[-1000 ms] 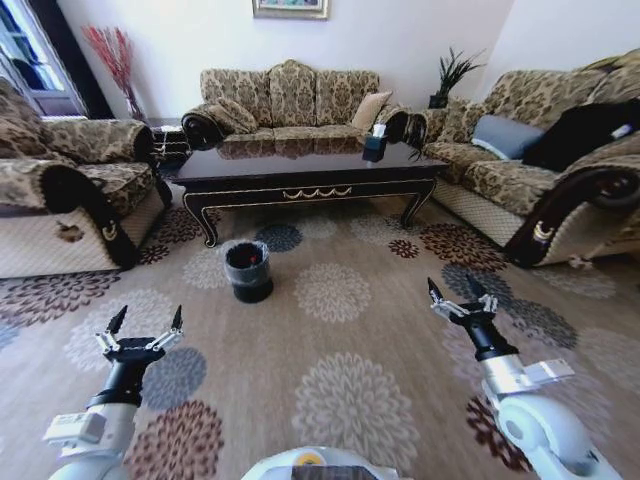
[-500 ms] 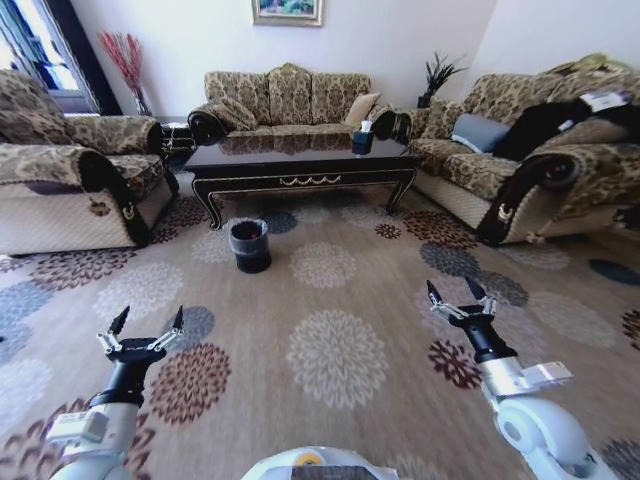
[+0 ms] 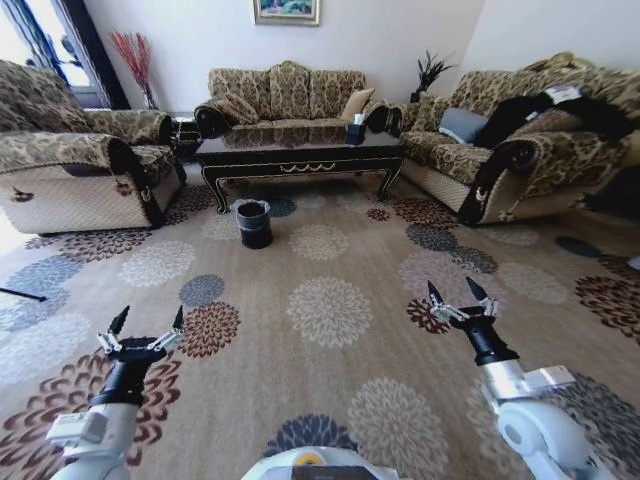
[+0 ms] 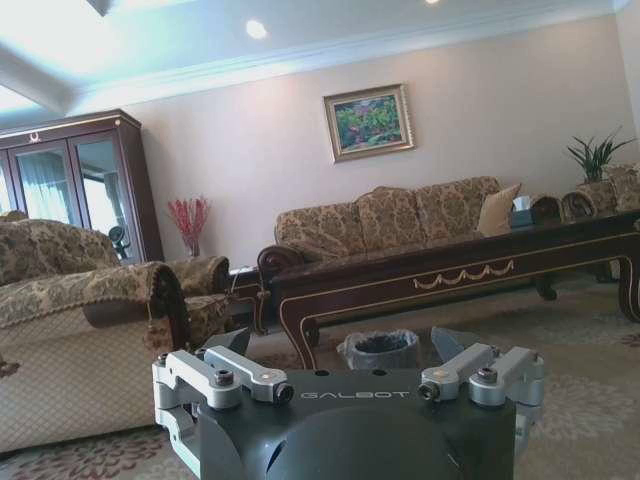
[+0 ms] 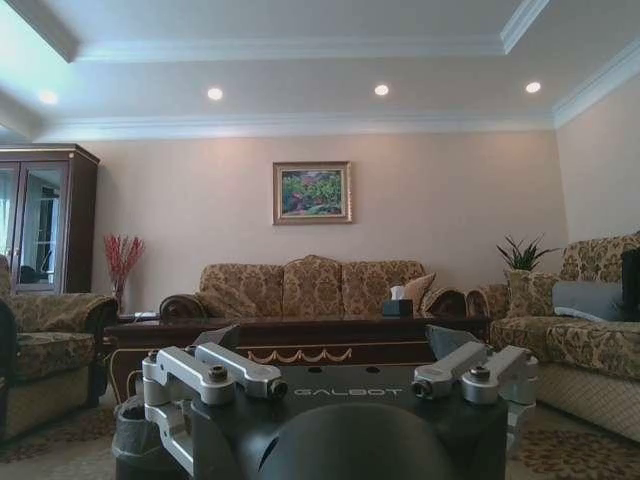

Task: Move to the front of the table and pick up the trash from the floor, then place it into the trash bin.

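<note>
Clearly a home living room: patterned sofas [image 3: 288, 93] and armchairs around a dark wooden coffee table [image 3: 296, 153], flowered carpet [image 3: 330, 310], framed painting [image 5: 311, 192] on the wall, glass-door cabinet [image 4: 70, 185], potted plant [image 3: 430, 72], recessed ceiling lights [image 5: 380, 90].

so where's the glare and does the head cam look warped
Head view: wide-angle bend, the sofas lean outward at the edges; window light washes out the upper left corner, and the table top shines with reflections. Left wrist view: ceiling blown out bright at upper left, the gripper body dark in the foreground. Right wrist view: ceiling spotlights flare, room evenly lit.
</note>
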Tool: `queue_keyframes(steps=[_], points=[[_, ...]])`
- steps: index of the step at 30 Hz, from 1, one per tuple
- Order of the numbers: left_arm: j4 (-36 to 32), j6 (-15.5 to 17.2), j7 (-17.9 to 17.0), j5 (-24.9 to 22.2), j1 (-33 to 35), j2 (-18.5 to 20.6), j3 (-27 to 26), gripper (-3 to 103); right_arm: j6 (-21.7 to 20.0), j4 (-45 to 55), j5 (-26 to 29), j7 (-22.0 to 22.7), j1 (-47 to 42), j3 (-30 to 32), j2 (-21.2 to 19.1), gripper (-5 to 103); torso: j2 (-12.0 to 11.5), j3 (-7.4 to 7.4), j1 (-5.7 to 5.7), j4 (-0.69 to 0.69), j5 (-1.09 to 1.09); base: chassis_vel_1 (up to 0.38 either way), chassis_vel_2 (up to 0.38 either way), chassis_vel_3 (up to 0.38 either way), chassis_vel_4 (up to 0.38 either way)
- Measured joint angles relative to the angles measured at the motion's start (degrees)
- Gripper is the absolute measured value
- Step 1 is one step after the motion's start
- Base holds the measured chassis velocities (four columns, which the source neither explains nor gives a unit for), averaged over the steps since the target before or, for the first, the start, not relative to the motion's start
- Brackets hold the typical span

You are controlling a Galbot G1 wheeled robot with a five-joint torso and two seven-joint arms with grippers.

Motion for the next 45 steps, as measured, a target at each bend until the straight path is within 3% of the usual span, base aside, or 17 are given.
queue_keyframes(steps=[20,27,45], points=[[-0.28,0.45,-0.01,0.19,-0.13,0.37,0.19,100,1.51,0.35,1.87,-1.26,0.46,-0.5,0.48,100,-0.01,0.01,0.01,0.01,0.04,0.015,-0.001,-0.02,0.005],[-0.54,1.65,-0.01,0.1,-0.63,0.38,0.5,100,-0.11,0.61,0.17,-1.27,-0.1,-0.02,0.8,100,-0.01,0.01,0.01,0.01,0.04,0.0,0.0,0.0,0.0],[0.09,3.47,-0.02,-0.19,-0.83,0.06,1.2,100,1.3,-0.71,-1.02,-2.2,0.94,-0.9,1.18,100,0.0,0.01,0.01,0.01,0.04,-0.005,0.005,0.009,-0.003]])
